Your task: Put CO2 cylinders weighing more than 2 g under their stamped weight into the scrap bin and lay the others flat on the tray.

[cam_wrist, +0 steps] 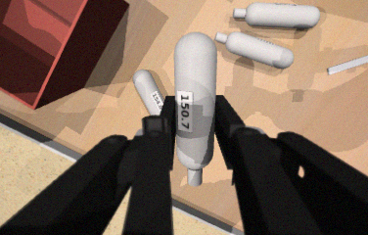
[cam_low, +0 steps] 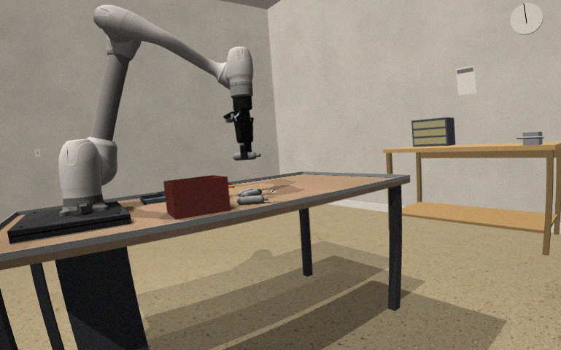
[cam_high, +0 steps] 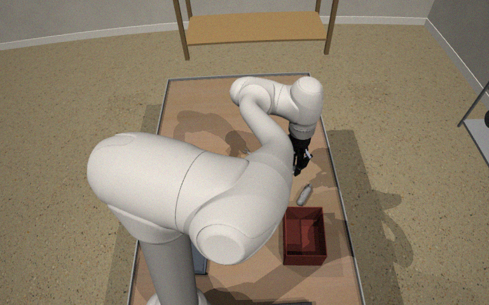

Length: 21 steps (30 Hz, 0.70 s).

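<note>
My gripper (cam_high: 297,172) (cam_low: 245,152) (cam_wrist: 194,111) is shut on a grey CO2 cylinder (cam_low: 247,155) (cam_wrist: 196,64) stamped 150.7. It holds the cylinder level, well above the table (cam_high: 201,98) (cam_low: 318,190). The red scrap bin (cam_high: 285,234) (cam_low: 196,195) (cam_wrist: 49,44) stands open on the table, off to one side below. A second cylinder (cam_high: 304,194) (cam_wrist: 148,90) lies flat right under my fingers. Two more cylinders (cam_wrist: 255,48) (cam_wrist: 279,15) lie flat farther off; the exterior view shows two lying cylinders (cam_low: 250,191) (cam_low: 252,200). The scale is hidden behind the arm.
A dark flat tray (cam_low: 152,198) lies behind the bin near the robot's base. A thin metal tool (cam_wrist: 362,60) lies on the table past the cylinders. A wooden shelf table (cam_low: 470,149) (cam_high: 254,28) stands apart on the floor.
</note>
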Available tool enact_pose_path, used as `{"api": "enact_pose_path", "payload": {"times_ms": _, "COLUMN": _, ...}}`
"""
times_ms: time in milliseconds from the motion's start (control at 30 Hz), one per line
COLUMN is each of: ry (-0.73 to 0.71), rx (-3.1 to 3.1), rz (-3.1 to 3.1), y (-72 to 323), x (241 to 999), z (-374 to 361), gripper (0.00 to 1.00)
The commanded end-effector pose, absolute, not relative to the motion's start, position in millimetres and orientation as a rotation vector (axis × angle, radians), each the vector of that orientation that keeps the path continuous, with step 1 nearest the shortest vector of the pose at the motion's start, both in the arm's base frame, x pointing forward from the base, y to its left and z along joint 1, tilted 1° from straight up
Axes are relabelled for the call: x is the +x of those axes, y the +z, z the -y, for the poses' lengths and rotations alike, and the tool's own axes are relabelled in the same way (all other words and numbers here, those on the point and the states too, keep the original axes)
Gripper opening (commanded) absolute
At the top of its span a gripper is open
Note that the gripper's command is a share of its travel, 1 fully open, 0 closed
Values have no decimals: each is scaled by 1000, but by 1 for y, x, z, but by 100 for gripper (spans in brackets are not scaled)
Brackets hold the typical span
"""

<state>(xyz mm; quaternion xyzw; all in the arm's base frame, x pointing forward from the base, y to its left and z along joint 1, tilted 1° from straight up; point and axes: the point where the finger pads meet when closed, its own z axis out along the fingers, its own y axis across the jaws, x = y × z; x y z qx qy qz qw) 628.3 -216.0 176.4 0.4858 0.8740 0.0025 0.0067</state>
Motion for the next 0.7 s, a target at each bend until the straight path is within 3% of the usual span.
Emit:
{"api": "enact_pose_path", "payload": {"times_ms": 0, "ry": 9, "rx": 1520, "rz": -2733, "y": 179, "x": 629, "z": 216, "gripper": 10}}
{"api": "enact_pose_path", "payload": {"times_ms": 367, "ry": 9, "rx": 1555, "rz": -2713, "y": 180, "x": 626, "z": 200, "gripper": 10}}
{"api": "enact_pose_path", "payload": {"times_ms": 467, "ry": 10, "rx": 1711, "rz": -2618, "y": 182, "x": 608, "z": 129, "gripper": 10}}
{"api": "enact_pose_path", "payload": {"times_ms": 667, "ry": 14, "rx": 2062, "rz": -2354, "y": 179, "x": 570, "z": 59, "gripper": 10}}
